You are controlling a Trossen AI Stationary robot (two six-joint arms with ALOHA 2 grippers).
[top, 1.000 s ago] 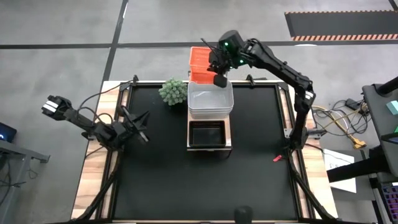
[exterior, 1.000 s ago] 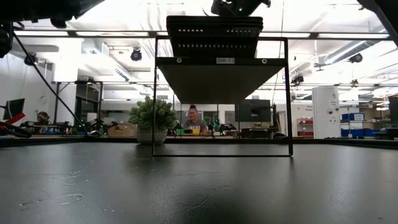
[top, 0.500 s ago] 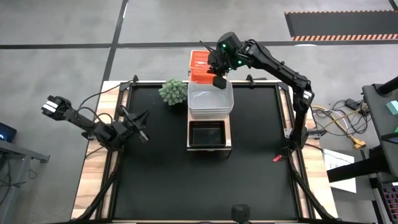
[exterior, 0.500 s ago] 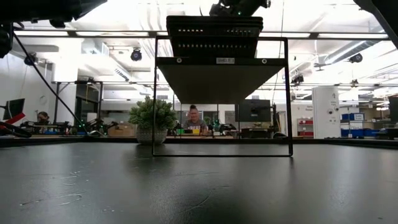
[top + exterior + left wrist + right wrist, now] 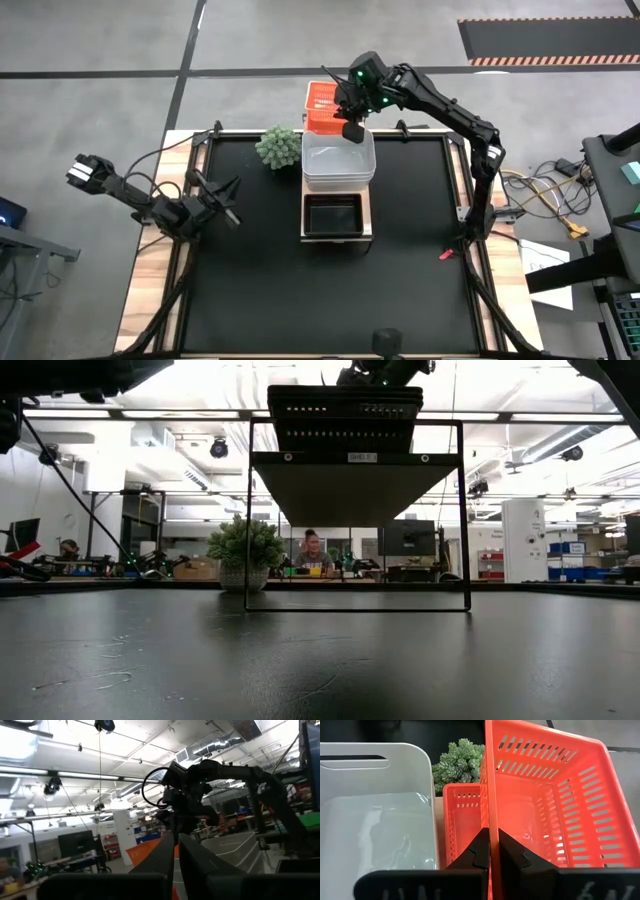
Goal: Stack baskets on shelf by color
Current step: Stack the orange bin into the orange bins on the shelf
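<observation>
The red-orange basket (image 5: pixel 547 805) is hanging tilted above the far end of the shelf (image 5: pixel 368 215), with the right gripper (image 5: pixel 350 128) clenching its near wall between the fingers (image 5: pixel 512 854). A second red-orange basket (image 5: pixel 462 822) is already sitting below it on that far section, just beside the stacked white baskets (image 5: pixel 338 160); the black basket (image 5: pixel 333 215) is occupying the near section.

Risk, as judged: the held basket is being carried by one thin slotted wall only, so it could be swinging or slipping in the grip. If lowered while tilted, its rim could be catching on the seated red-orange basket's rim or on the white stack's wall, jamming rather than nesting, or pushing the lower basket off the shelf's far end.

Room for moving: the far side beyond the bench (image 5: pixel 250 300) is lying open. The small green plant (image 5: pixel 279 147) is standing just beside the shelf on the left. The left gripper (image 5: pixel 222 197) is waiting well apart, fingers closed on nothing.
</observation>
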